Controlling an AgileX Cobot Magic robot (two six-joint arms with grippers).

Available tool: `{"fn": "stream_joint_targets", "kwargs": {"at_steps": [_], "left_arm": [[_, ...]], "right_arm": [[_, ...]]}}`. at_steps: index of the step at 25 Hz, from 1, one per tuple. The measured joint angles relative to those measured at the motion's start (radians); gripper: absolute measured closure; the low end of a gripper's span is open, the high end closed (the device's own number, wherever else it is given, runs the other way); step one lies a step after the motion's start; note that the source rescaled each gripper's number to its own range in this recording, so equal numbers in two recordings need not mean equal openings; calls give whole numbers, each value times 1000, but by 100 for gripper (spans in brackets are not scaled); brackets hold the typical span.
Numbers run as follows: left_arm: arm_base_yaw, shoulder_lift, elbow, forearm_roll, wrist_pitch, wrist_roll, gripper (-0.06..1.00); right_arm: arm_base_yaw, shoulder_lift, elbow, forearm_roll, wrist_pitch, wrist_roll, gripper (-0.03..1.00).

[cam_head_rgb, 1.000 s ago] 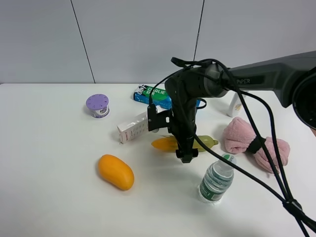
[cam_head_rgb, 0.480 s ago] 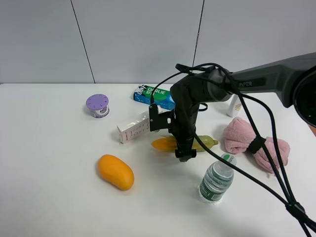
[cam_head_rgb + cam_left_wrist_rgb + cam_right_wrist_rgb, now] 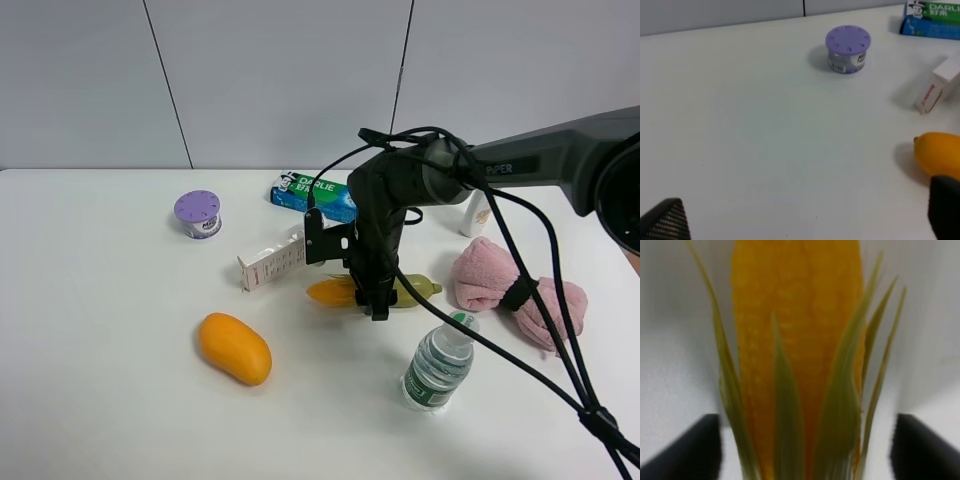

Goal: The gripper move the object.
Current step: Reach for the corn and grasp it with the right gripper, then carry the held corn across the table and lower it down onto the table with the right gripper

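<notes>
White table (image 3: 100,420) carries the whole set. The right arm (image 3: 540,155) reaches in from the far right and folds down over mid-table. By size from there: pink towel (image 3: 500,285) off to the right, mango (image 3: 234,347) near the front and well apart from the work, and water bottle (image 3: 438,370) near the arm on the front side. The blue-green box (image 3: 315,195) and white carton (image 3: 272,261) sit behind. The target corn cob (image 3: 335,291) lies flat on the table between carton and bottle, yellow tip toward the mango and husk end toward the towel. The right gripper (image 3: 378,305) sits right on top of its middle. Right wrist view: cob (image 3: 795,330) fills the frame, with black fingertips (image 3: 690,450) on either side and a white gap showing each side. So the jaws are closing, straddling it, nothing gripped yet. The left gripper (image 3: 805,220) is parked over bare table, tips wide apart and empty, with the purple jar (image 3: 848,48) ahead of it. My read: I'm past the approach, closing on the cob. Next I need to finish closing across the cob where the husk meets the kernels. It's round and could roll out, so squeeze centred, then lift clear of the bottle.
</notes>
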Motion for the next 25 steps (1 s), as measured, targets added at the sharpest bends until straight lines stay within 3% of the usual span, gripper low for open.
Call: {"fn": "stream_joint_targets", "kwargs": {"at_steps": [1,2,8,19,22,23,25], "left_arm": [[0,0,0,0,0,0,-6],[0,0,0,0,0,0,-6],[0,0,0,0,0,0,-6],[0,0,0,0,0,0,-6],[0,0,0,0,0,0,-6],[0,0,0,0,0,0,-6],[0,0,0,0,0,0,-6]], "right_arm": [[0,0,0,0,3,0,92],[0,0,0,0,5,0,97],[0,0,-2,0,27,0,96],[-2,-178,-146,107,212,15,96],[-2,-220,-188,146,255,89,96],[-2,-262,-238,186,270,227,96],[-2,-294,-284,200,276,385,96]]}}
